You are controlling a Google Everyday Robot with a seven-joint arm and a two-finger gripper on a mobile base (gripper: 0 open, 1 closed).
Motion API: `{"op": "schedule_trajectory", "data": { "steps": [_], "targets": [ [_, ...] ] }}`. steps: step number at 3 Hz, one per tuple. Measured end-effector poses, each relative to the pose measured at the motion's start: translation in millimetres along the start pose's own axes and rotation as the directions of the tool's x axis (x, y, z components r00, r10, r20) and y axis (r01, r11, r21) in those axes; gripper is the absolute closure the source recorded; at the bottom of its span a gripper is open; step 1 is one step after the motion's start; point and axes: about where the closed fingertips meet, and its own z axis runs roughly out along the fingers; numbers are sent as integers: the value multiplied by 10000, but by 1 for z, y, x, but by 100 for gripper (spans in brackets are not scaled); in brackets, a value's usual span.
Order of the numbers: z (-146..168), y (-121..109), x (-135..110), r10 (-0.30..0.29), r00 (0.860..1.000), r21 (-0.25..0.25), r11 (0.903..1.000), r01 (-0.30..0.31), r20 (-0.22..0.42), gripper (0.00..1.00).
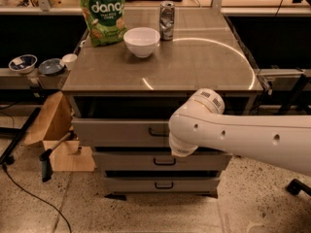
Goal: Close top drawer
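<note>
The top drawer (116, 131) is a wide grey drawer under the table top. It stands a little way out, with a dark gap above its front. Its small dark handle (158, 131) shows just left of my arm. My white arm (194, 125) reaches in from the right and its rounded end lies against the drawer front, right of the handle. The gripper is hidden behind the arm's end, at the drawer front. Two shorter grey drawers (160, 160) sit below.
On the table top (194, 62) stand a green chip bag (103, 13), a white bowl (142, 41) and a can (167, 14). A cardboard box (53, 130) and a dark tool (47, 161) lie on the floor at the left. Small bowls (23, 63) sit on a left shelf.
</note>
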Motion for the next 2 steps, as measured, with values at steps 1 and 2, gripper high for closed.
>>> {"op": "schedule_trajectory", "data": {
  "steps": [1, 2],
  "targets": [
    [0, 0, 0, 11, 10000, -10, 10000, -11, 5, 50],
    [0, 0, 0, 10, 10000, -9, 10000, -10, 5, 27]
  ]
}}
